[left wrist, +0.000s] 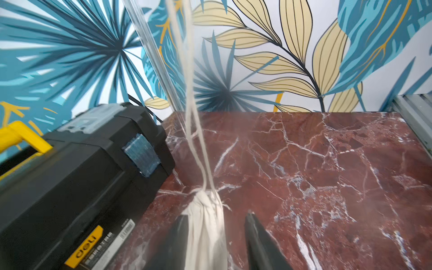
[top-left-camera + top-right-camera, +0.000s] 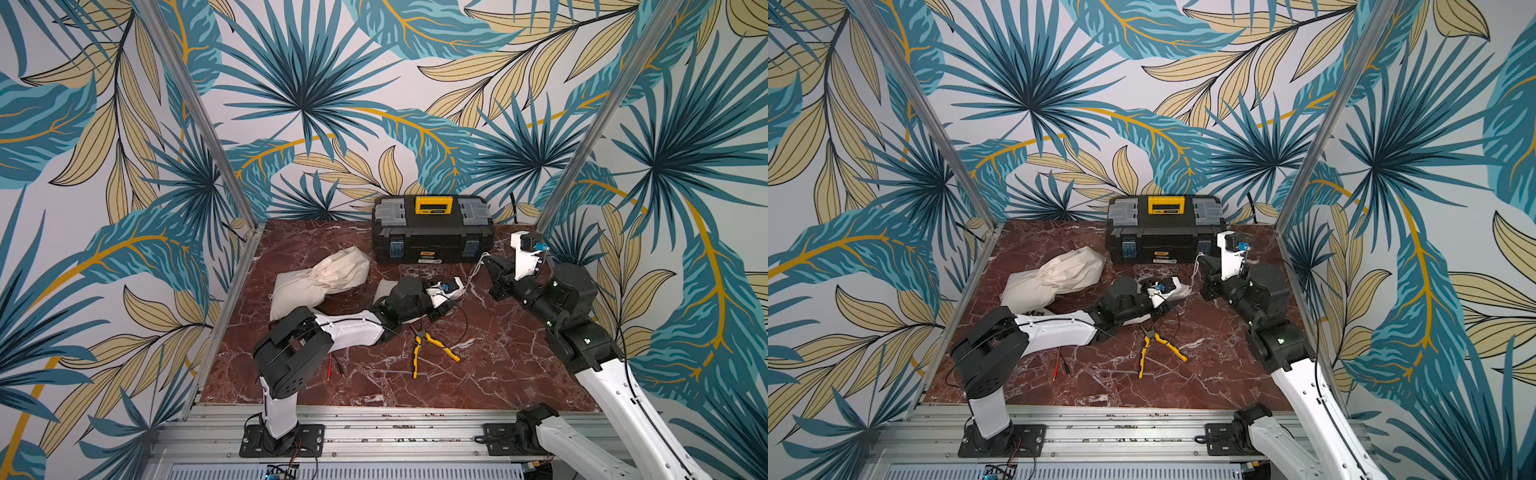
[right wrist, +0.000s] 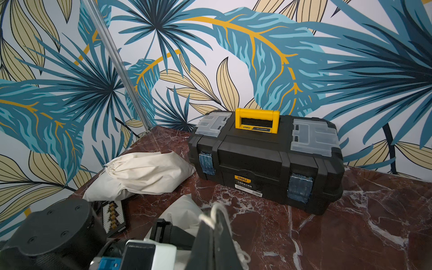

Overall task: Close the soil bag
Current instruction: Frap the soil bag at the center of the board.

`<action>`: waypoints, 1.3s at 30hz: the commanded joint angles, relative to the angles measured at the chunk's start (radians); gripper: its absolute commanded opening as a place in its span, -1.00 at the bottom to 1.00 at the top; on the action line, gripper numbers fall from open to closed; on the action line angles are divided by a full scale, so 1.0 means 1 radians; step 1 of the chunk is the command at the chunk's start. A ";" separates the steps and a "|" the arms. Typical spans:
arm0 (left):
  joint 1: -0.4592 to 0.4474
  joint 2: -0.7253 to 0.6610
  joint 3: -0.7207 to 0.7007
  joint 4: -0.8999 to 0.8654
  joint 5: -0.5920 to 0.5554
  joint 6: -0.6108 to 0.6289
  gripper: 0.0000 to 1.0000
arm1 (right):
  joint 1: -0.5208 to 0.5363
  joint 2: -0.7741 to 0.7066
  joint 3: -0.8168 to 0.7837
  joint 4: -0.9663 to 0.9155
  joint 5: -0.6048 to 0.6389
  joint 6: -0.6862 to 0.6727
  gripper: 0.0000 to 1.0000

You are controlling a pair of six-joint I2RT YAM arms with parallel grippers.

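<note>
Near the middle of the dark red, white-veined marble table (image 2: 478, 374), in front of the toolbox: the small cream cloth soil bag (image 1: 205, 233), lying on its side and mostly hidden beneath the left arm's wrist in both top views. Neck gathered to a tight pucker, seen in the left wrist view between the two dark fingers of the left gripper (image 1: 217, 215). Jaws there apart, straddling the neck, with the cloth against one finger (image 1: 180, 233) and a clear gap to the other. Out of the pucker, a thin white drawstring (image 1: 205, 182), two strands rising off the table toward the right arm. At its far end, the right gripper (image 3: 215, 222), pinched together on the cord, with a frayed loop showing at the fingertips in the right wrist view. Against the back wall, a black plastic toolbox (image 2: 432, 232) with a yellow handle and clear lid compartments, lid down. To the left of the soil bag, a larger cream cloth sack (image 2: 320, 278), also on its side, mouth drawn closed. Nearer the front edge, yellow-and-black-handled pliers (image 2: 432, 345), flat on the marble with handles spread, just beside the left forearm. By the left elbow, thin red and black leads (image 2: 337, 365).
</note>
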State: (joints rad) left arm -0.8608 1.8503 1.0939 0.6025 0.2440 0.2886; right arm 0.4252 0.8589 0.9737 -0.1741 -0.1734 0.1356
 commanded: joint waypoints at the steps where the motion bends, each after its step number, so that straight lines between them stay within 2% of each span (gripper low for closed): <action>1: 0.003 0.013 0.077 0.015 0.002 -0.010 -0.03 | 0.000 -0.011 0.014 0.004 -0.011 0.006 -1.00; 3: 0.003 0.048 0.125 0.003 0.012 -0.021 0.03 | -0.001 -0.013 0.011 0.004 -0.014 0.008 -1.00; 7: 0.003 0.122 0.237 -0.083 0.036 -0.009 0.01 | 0.000 -0.020 0.010 0.005 -0.014 0.012 -1.00; 9: 0.003 0.154 0.261 -0.104 0.044 -0.005 -0.15 | -0.001 -0.021 0.014 0.002 -0.008 0.012 -1.00; 12: 0.003 0.185 0.264 -0.126 0.052 -0.005 -0.25 | -0.001 -0.027 0.023 -0.003 0.009 0.007 -1.00; 13: 0.002 0.194 0.262 -0.131 0.047 -0.004 -0.37 | 0.000 -0.030 0.028 -0.006 0.021 0.004 -1.00; 16: 0.003 0.219 0.253 -0.162 -0.001 0.000 -0.71 | 0.000 -0.040 0.059 -0.027 0.071 -0.007 -1.00; 19: 0.003 0.224 0.230 -0.195 -0.076 -0.004 -0.93 | 0.000 -0.054 0.093 -0.060 0.152 -0.014 -1.00; 20: 0.002 0.225 0.224 -0.213 -0.108 -0.008 -0.95 | 0.000 -0.055 0.110 -0.078 0.189 -0.014 -1.00; 21: 0.002 0.226 0.221 -0.231 -0.148 -0.011 -0.93 | 0.000 -0.054 0.126 -0.095 0.221 -0.013 -1.00; 24: -0.011 0.240 0.248 -0.359 -0.296 0.007 -0.65 | 0.000 -0.067 0.160 -0.107 0.298 -0.015 -1.00; 26: -0.020 0.248 0.261 -0.424 -0.405 0.025 -0.62 | 0.000 -0.073 0.178 -0.108 0.330 -0.014 -1.00; 29: -0.024 0.263 0.312 -0.576 -0.504 0.014 -0.45 | -0.001 -0.072 0.211 -0.110 0.372 -0.018 -1.00; 34: -0.024 0.271 0.337 -0.725 -0.661 -0.013 -0.44 | -0.001 -0.074 0.254 -0.124 0.425 -0.038 -1.00; 39: -0.015 0.295 0.366 -0.821 -0.715 -0.041 -0.43 | 0.000 -0.082 0.268 -0.148 0.463 -0.051 -1.00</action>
State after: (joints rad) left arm -0.9062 2.0716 1.4666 0.0380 -0.3424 0.2775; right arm 0.4271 0.8375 1.1740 -0.4557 0.2035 0.1009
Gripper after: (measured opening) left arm 0.282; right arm 0.064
